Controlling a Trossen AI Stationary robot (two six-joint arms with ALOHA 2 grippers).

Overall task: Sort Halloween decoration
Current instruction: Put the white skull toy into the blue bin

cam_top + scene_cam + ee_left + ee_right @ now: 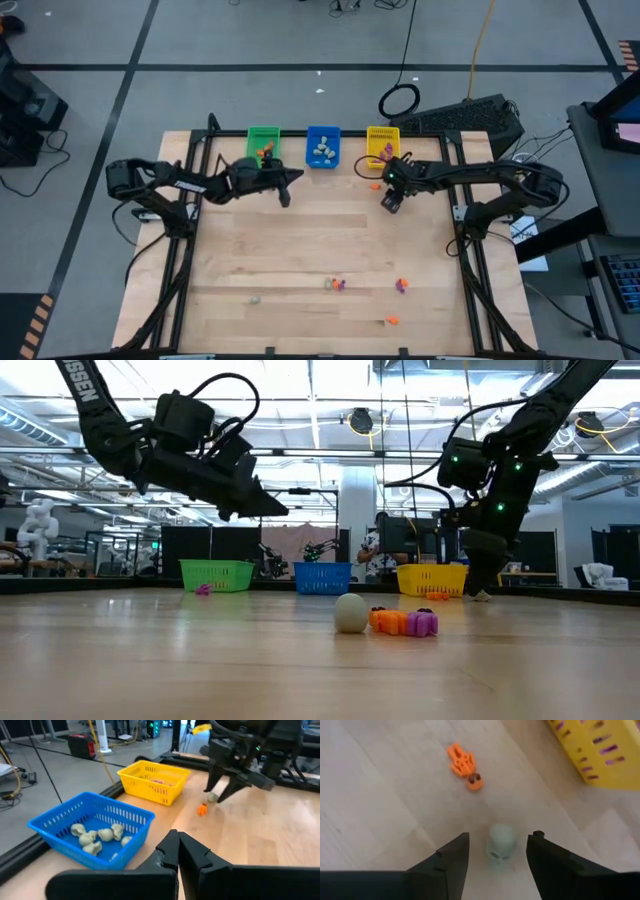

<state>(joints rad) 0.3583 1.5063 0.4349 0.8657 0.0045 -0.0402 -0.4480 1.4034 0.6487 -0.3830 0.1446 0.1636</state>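
Observation:
My right gripper [497,852] is open and low over the table in front of the yellow bin [382,143]. A pale skull trinket [501,845] lies on the wood between its fingers, and a gap shows on either side. An orange skeleton trinket [464,765] lies just beyond it. My left gripper [178,847] is shut on nothing and hovers in front of the blue bin [90,827], which holds several pale skulls. More trinkets lie near the table's near edge: a pale one [255,298], an orange and purple pair [335,285], another [402,286] and an orange one [392,320].
The green bin [263,140] with orange trinkets stands left of the blue bin along the far edge. The yellow bin holds purple pieces [605,750]. A black frame rail [190,250] runs along the table's sides. Bare wood [320,235] lies between the two arms and the near trinkets.

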